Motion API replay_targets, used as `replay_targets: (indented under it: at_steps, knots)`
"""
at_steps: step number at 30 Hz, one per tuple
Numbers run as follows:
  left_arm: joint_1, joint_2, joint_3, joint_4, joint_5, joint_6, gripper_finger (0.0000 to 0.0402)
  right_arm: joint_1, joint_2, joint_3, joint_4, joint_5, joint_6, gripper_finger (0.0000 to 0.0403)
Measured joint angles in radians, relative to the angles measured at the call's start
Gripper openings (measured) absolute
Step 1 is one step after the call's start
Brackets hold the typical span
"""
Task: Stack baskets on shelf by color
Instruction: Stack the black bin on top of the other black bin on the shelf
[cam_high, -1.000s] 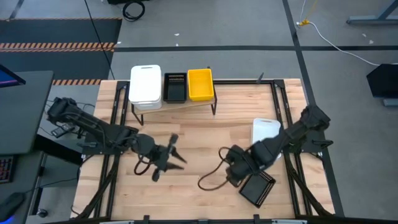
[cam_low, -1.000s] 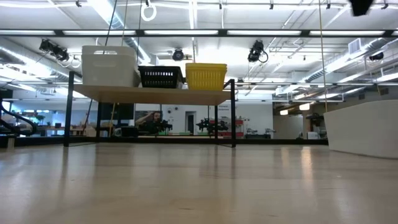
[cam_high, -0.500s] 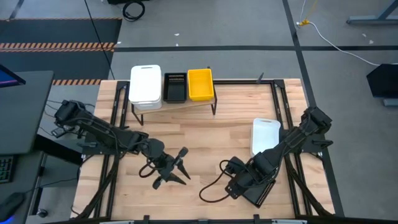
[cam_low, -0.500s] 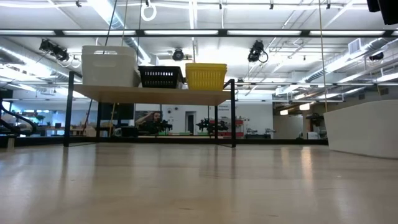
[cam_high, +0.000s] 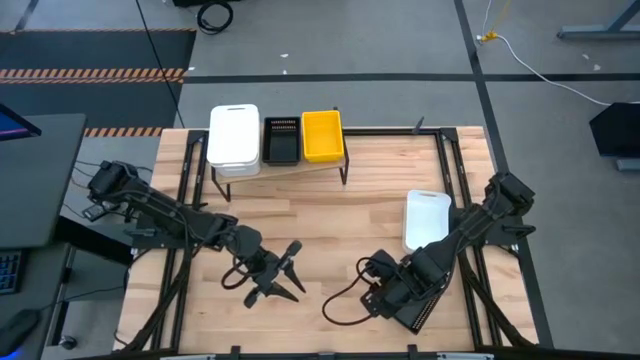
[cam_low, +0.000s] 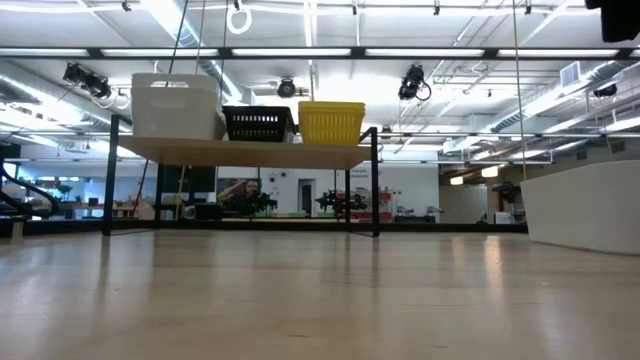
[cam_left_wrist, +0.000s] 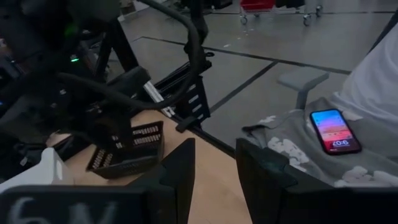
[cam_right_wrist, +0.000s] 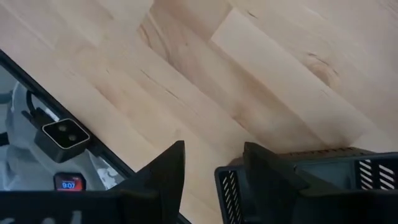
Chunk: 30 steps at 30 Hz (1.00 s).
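The shelf (cam_high: 280, 165) stands at the table's far edge on thin black legs. It carries stacked white baskets (cam_high: 233, 137), a black basket (cam_high: 281, 140) and a yellow basket (cam_high: 322, 135). One white basket (cam_high: 425, 217) rests on the table at the right. A perforated black basket (cam_high: 424, 301) lies on the table near the near edge. My right gripper (cam_high: 388, 293) is open above this basket's left end, its fingers either side of the end wall (cam_right_wrist: 227, 182). My left gripper (cam_high: 287, 273) hangs open over bare table, left of centre. My right gripper (cam_right_wrist: 214, 149) comes slanting down from the right, with one finger (cam_right_wrist: 267, 171) over the inside of the black basket and the other outside its end wall. The outside finger does not touch the wall yet; whether the inside one touches it I cannot tell. The basket's bottom rests on the table.
Black frame rails run along the table's left and right sides (cam_high: 455, 170). A cable (cam_high: 340, 295) loops from my right gripper above the table. A person sits beyond the near edge with a phone on the lap (cam_left_wrist: 336, 129). Bare wood lies between the shelf and the grippers.
My left gripper has moved toward the table's near edge, staying open. My right gripper has moved toward the near edge and down toward the left end of the black basket. The basket has kept its place.
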Motion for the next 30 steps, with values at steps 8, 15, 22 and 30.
replay_targets:
  at_steps: [8, 15, 22, 30]
  knots:
    - [0.0, 0.0, 0.0, 0.006, -0.008, -0.026, 0.0121, 0.032, 0.0, 0.0, -0.072, -0.042, 0.002, 0.0167]
    - [0.001, -0.001, 0.0, 0.0, -0.021, -0.045, 0.0121, 0.053, 0.002, 0.0, -0.147, -0.14, 0.017, 0.0165]
    - [0.005, -0.047, 0.0, -0.083, -0.064, -0.045, 0.0121, 0.071, 0.033, -0.005, -0.188, -0.155, -0.032, 0.0165]
    - [0.005, -0.08, -0.001, -0.197, -0.064, -0.093, 0.0121, 0.072, 0.049, -0.009, -0.163, -0.152, -0.029, 0.0165]
